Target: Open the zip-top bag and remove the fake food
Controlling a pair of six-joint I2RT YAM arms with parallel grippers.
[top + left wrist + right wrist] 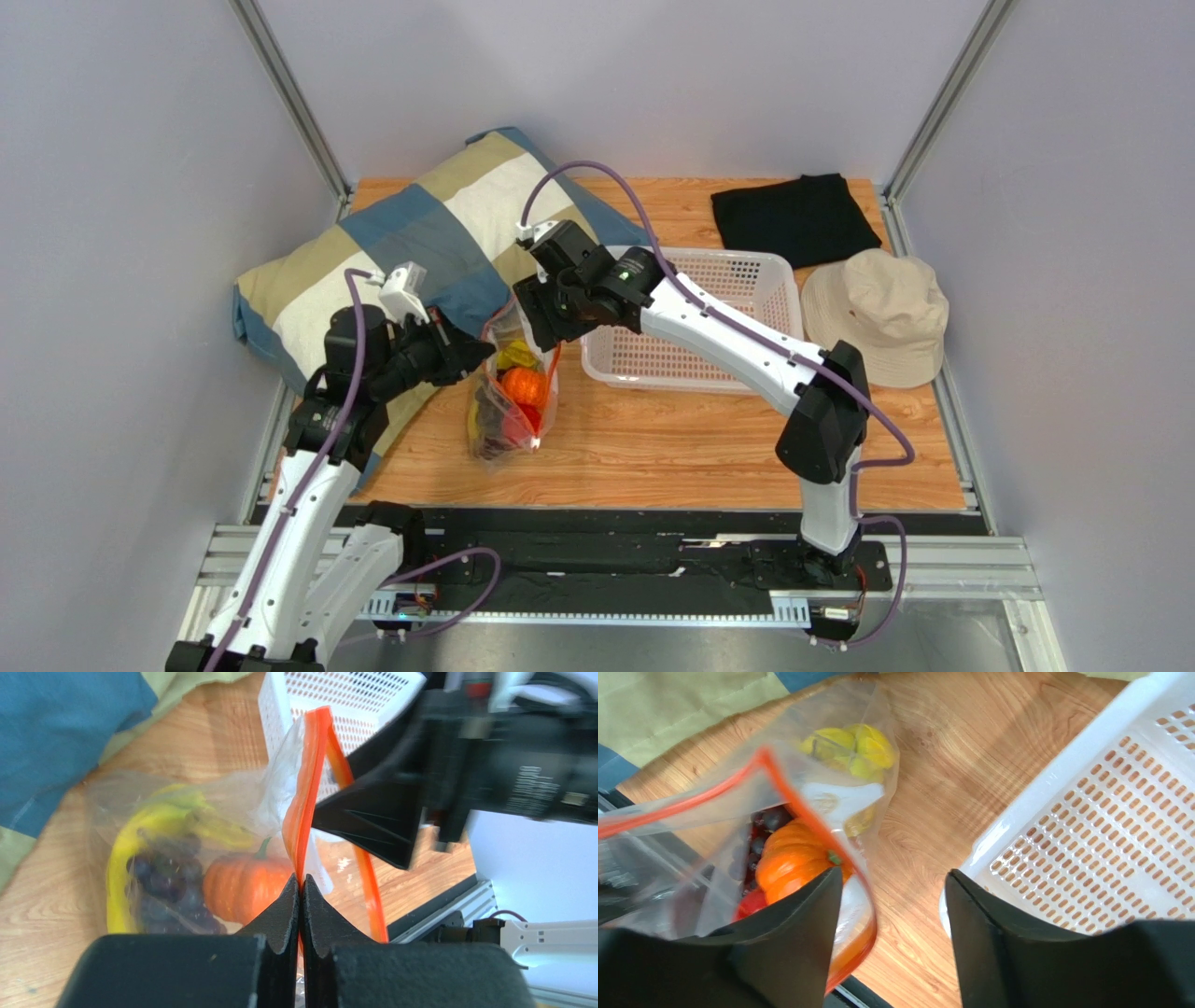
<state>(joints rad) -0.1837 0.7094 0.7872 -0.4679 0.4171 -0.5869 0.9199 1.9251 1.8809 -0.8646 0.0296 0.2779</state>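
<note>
inside zip-top bag (210, 805) pinched by left claw (300, 882), fake food (242, 885) blurred

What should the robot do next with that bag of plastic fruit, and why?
Probably slide the open right gripper over the free lip of the zip-top bag and close on it. The left gripper pinches the other lip, the right one's jaws stand apart with the free lip showing between them, and the fake food sits inside.
</note>
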